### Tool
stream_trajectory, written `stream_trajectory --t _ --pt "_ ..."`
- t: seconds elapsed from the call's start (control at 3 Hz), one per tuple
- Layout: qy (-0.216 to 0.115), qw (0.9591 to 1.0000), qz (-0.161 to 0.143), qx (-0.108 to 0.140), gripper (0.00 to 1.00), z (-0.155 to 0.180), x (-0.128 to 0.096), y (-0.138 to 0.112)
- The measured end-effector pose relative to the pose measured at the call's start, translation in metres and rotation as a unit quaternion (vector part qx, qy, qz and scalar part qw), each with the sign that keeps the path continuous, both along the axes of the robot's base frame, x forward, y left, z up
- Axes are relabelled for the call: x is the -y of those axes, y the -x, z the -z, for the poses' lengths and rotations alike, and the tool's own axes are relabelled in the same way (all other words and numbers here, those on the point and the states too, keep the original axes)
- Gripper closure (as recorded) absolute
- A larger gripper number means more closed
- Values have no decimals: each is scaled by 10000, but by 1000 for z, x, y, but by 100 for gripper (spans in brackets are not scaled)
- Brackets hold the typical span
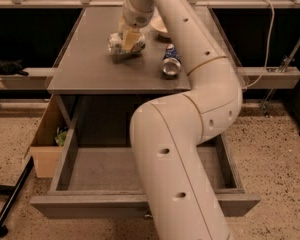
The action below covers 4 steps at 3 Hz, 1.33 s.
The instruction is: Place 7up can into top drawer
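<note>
Just above the grey tabletop (pixel 85 66), jaws apparently clasp 7up can (pixel 114 43); speckled floor (pixel 277 151) below.

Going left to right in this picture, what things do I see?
Cardboard box on the floor → 7up can just above the table, held in the pincer → blue can. The bowl overlaps, so I skip it.

The gripper (pixel 129 40) holds the 7up can (pixel 114 43) just above the table (pixel 85 66), top drawer (pixel 105 171) open below.
</note>
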<state>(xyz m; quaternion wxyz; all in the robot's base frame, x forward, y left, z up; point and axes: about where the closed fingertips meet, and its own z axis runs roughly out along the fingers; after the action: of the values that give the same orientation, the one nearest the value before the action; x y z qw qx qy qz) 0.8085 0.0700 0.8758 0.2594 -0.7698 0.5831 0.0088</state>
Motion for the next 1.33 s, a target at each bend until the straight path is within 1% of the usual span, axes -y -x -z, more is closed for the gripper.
stream_trajectory --t 0.33,0.67,1.0,1.33 --pt "-81 9991 283 321 100 -28 36 -5" --pt "-261 9965 588 535 100 -47 77 -4" --pt "-688 9860 1000 1142 100 -103 127 14" --pt "-1177 9658 1380 1851 100 -171 171 55"
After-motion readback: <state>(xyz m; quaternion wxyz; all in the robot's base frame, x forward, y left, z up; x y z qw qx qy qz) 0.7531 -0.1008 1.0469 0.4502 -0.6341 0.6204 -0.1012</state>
